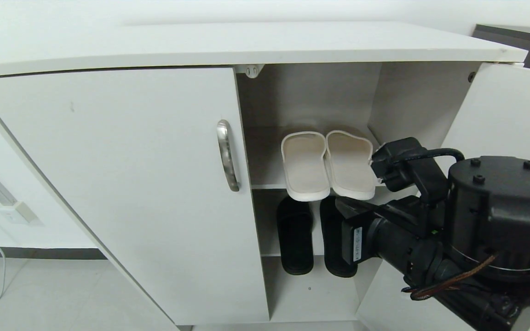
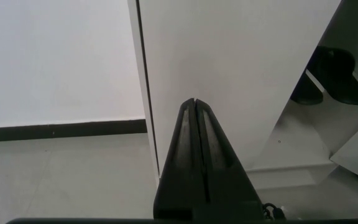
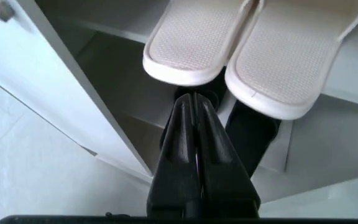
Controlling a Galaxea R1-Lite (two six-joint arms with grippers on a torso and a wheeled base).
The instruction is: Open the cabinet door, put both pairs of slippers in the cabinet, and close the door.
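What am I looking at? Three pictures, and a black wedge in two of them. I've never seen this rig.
It is a wheeled robot with two arms. The large picture comes from a camera on its head, looking down at a white cabinet. The two small ones come from cameras on its wrists. The black wedge in each is that arm's grasping part. The left end effector faces the shut left door, and the right end effector is close to the slippers. Both are shut and hold nothing. The right door is open. Inside, white slippers lie on the upper shelf, overhanging its front edge. Black slippers lie below them.
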